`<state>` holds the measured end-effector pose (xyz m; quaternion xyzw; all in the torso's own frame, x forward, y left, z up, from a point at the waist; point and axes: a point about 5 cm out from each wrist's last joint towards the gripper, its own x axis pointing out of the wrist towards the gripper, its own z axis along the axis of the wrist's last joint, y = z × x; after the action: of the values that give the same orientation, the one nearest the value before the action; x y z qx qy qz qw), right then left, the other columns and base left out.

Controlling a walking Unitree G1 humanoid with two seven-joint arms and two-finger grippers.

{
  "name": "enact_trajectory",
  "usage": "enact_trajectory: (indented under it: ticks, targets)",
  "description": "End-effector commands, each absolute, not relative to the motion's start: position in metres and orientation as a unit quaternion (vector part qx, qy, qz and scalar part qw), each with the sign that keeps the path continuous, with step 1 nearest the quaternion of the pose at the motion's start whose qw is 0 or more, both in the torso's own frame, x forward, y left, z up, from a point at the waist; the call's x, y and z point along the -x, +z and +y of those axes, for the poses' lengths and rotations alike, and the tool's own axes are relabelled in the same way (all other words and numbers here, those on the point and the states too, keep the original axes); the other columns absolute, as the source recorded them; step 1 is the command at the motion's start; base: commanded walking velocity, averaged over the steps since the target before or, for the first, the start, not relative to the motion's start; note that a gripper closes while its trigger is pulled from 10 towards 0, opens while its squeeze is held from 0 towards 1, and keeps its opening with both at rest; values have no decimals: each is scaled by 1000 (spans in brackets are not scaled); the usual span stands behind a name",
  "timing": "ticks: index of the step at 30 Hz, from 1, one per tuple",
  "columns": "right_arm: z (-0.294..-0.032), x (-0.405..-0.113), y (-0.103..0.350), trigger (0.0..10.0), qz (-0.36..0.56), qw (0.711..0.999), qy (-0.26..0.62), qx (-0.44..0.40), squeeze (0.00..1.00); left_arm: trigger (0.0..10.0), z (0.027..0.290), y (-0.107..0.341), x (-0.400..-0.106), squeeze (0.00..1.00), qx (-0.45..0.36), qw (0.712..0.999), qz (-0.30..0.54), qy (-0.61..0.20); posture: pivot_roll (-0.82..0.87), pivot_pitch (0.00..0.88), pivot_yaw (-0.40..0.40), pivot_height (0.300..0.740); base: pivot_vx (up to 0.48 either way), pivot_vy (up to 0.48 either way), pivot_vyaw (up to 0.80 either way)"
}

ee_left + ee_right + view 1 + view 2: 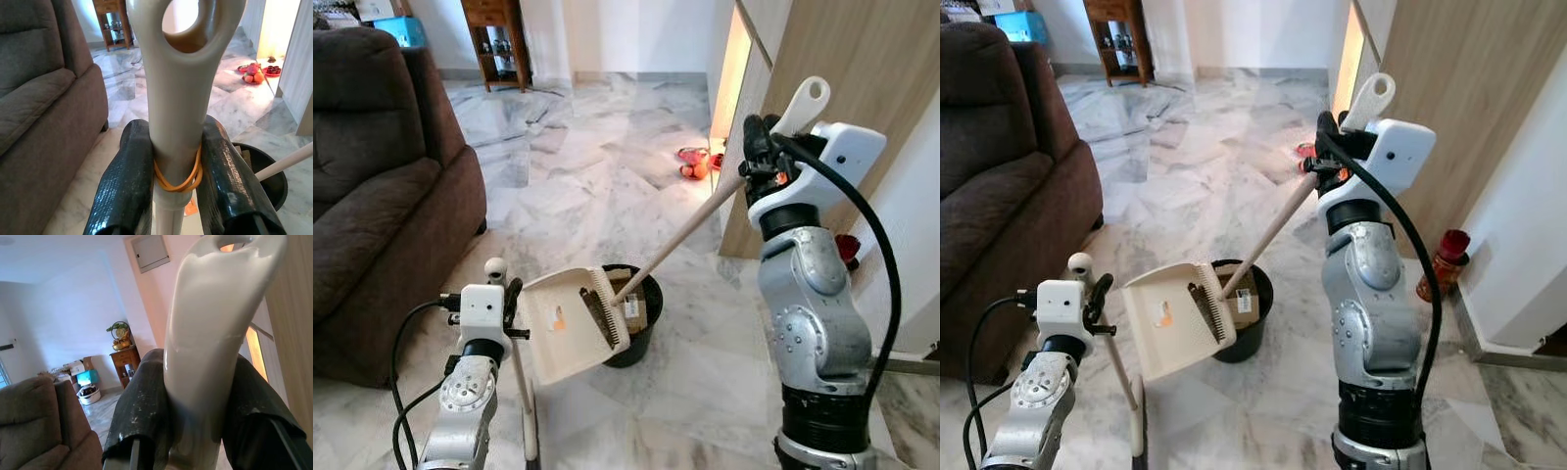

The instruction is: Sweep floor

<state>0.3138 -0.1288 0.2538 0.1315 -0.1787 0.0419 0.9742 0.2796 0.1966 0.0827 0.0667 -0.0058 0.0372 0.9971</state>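
The left gripper [171, 196] pinched the broom handle [178, 98] between its fingers, and the right gripper [195, 421] pinched the dustpan handle [680, 240] above the bin [641, 338].

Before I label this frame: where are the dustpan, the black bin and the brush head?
dustpan [558, 328]: left eye view, flat inner tray.
black bin [651, 294]: left eye view, right rim.
brush head [598, 315]: left eye view, dark bristles.

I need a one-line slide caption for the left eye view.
Right gripper tilts the dustpan over the black bin while left gripper holds the broom.
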Motion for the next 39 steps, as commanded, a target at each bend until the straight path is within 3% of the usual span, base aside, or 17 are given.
enact_trajectory:
  ticks: [1, 28, 39]
  targets:
    - [-126, -311, 268, 10000, -218, 965, 44, -140, 0, 10000, 203, 94, -279, 0, -76, 995, -37, 51, 152, 0, 42, 740, 307, 0, 0]
    - [-121, -314, 265, 10000, -225, 963, 56, -135, 0, 10000, 209, 97, -279, 0, -88, 991, -48, 84, 156, 0, 40, 740, 340, 0, 0]
    - [-117, -313, 266, 10000, -228, 961, 71, -139, 0, 10000, 209, 96, -279, 0, -88, 991, -49, 86, 156, 0, 38, 740, 344, 0, 409]
